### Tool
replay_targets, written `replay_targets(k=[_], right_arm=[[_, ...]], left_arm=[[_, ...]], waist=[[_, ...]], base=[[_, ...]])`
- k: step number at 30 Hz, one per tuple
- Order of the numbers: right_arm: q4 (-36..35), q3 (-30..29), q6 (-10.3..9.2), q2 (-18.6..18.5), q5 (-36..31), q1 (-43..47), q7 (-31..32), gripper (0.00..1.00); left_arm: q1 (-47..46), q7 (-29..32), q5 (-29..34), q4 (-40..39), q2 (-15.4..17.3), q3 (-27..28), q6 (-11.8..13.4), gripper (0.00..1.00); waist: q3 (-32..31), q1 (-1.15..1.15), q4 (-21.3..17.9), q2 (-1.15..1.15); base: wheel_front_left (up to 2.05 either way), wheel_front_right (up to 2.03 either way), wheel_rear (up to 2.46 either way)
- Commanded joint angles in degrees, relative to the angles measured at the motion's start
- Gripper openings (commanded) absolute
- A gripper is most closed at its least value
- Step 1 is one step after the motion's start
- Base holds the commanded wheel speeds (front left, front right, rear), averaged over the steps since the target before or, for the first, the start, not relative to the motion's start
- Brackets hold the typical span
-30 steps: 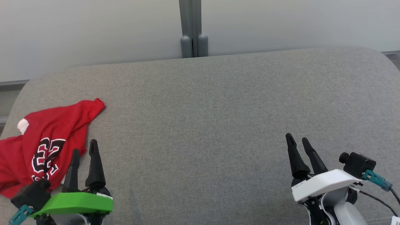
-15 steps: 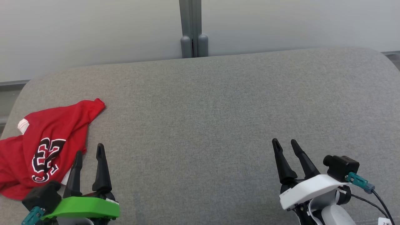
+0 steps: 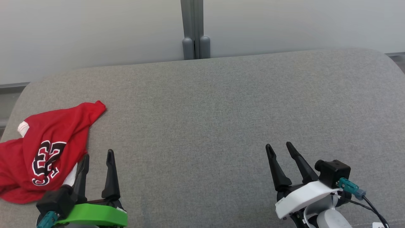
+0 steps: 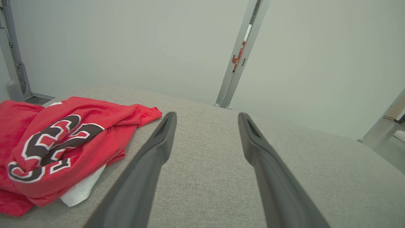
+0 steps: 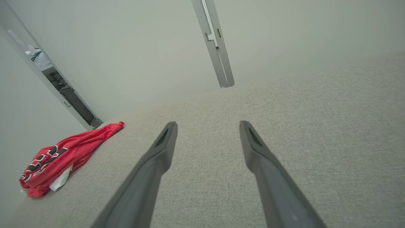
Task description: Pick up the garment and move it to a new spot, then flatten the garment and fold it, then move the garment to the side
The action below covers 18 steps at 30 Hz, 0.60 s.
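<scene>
While the red garment (image 3: 41, 148) lies bunched up at the left end of the grey cushion (image 3: 202, 104), both grippers have their jaws released and spread wide; the left gripper (image 3: 97, 154) is just beside the garment's right edge, can't tell if a finger touches the cloth; the right gripper (image 3: 278, 145) is well apart, over bare cushion; black-and-white lettering faces up; a bit of white pokes out underneath.

Surface: a grey woven fabric pad (image 3: 208, 114) with rounded far corners spread wide.
Backdrop: pale panels (image 3: 95, 31) stood behind its far edge.
Post: a grey upright (image 3: 193, 28) divided the panels.
</scene>
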Motion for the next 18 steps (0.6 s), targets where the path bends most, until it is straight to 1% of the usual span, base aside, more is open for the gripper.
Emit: replay_targets(k=[1, 7, 11, 18], right_arm=[[-0.25, 0.37, 0.15, -0.26, -1.57, -0.36, -0.59, 1.00], [0.98, 1.82, 0.15, -0.27, -3.57, -0.22, -1.40, 1.00], [1.53, 1.74, 0.16, -0.28, -4.94, -0.23, -1.90, 1.00], [1.72, 1.01, 0.17, -0.30, -8.75, -0.05, -2.64, 1.00]], left_arm=[[0.40, -0.51, 1.44, -0.26, 0.48, -0.19, -0.24, 1.00], [0.59, -1.26, 4.50, -0.30, 0.49, -0.24, -0.34, 1.00], [1.01, -1.71, 6.62, -0.08, 0.50, -0.33, -0.21, 1.00], [1.20, -2.52, 10.36, 0.60, 0.52, -0.24, 0.78, 1.00]], waist=[[-0.02, 0.00, -0.01, 0.00], [-0.09, 0.00, -0.01, 0.00], [-0.09, 0.00, 0.00, 0.00], [0.00, 0.00, -0.01, 0.00]], base=[[0.00, 0.00, 0.00], [0.00, 0.00, 0.00], [0.00, 0.00, 0.00], [0.00, 0.00, 0.00]])
